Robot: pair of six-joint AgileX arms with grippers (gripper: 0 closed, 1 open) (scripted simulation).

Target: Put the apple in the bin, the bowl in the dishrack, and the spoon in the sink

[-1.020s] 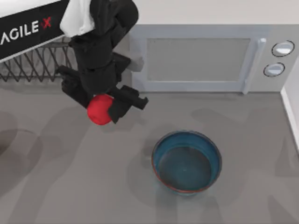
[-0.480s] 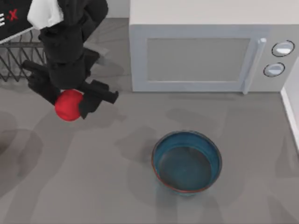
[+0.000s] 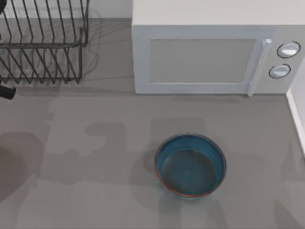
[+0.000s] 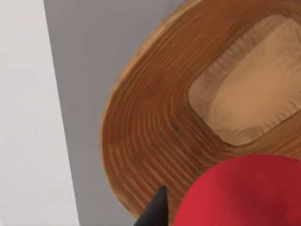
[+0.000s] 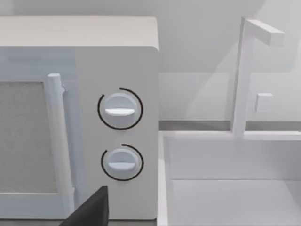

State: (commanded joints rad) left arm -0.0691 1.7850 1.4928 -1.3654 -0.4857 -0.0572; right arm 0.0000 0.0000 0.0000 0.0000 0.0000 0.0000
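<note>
The red apple [image 4: 244,193] is held in my left gripper [image 4: 235,216], which is shut on it, one dark fingertip [image 4: 155,209] showing beside the fruit. Right below it lies the bin [image 4: 150,122], a ribbed brown wooden tub with a paler floor. A dark piece of that arm pokes in at the top view's left edge. The teal-blue bowl [image 3: 190,164] stands upright and empty on the table, right of centre near the front. The black wire dishrack [image 3: 45,43] is at the back left. The white sink [image 5: 225,188] lies right of the microwave. The spoon is out of view.
A white microwave [image 3: 205,52] with two knobs stands at the back, between the dishrack and the sink. A white faucet [image 5: 244,70] rises behind the sink. My right gripper [image 5: 91,211] is parked, facing the microwave's knobs [image 5: 120,109] and the sink.
My left arm has carried the apple leftward from in front of the dishrack out past the top view's left edge, over the wooden bin. The bowl has not moved.
</note>
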